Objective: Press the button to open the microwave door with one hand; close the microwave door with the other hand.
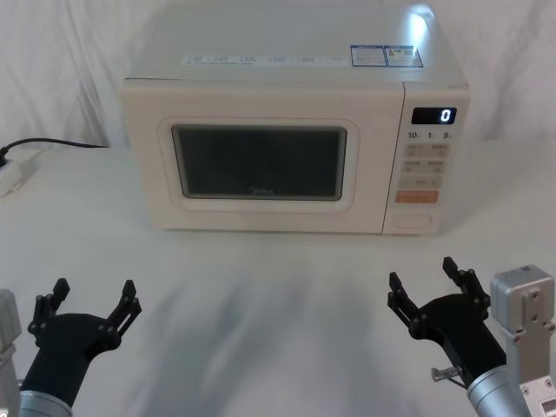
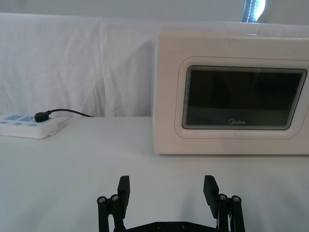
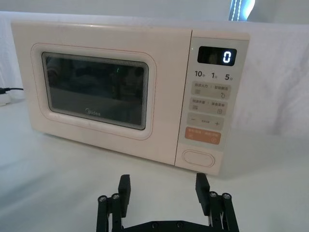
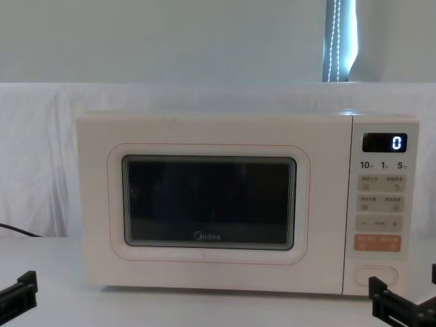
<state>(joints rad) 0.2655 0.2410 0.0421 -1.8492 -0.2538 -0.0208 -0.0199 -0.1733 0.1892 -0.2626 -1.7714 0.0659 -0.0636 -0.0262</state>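
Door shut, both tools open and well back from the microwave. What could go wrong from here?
1. The button sits right under the orange key; the right tool, with open fingers, might hit that key instead.
2. The microwave stands loose on the table, so a hard push could slide it back.
3. The left tool waits in front of the door, which may swing into it.

microwave door (image 1: pixel 261 165) left of button (image 1: pixel 410 221), power strip (image 1: pixel 13 176) far left
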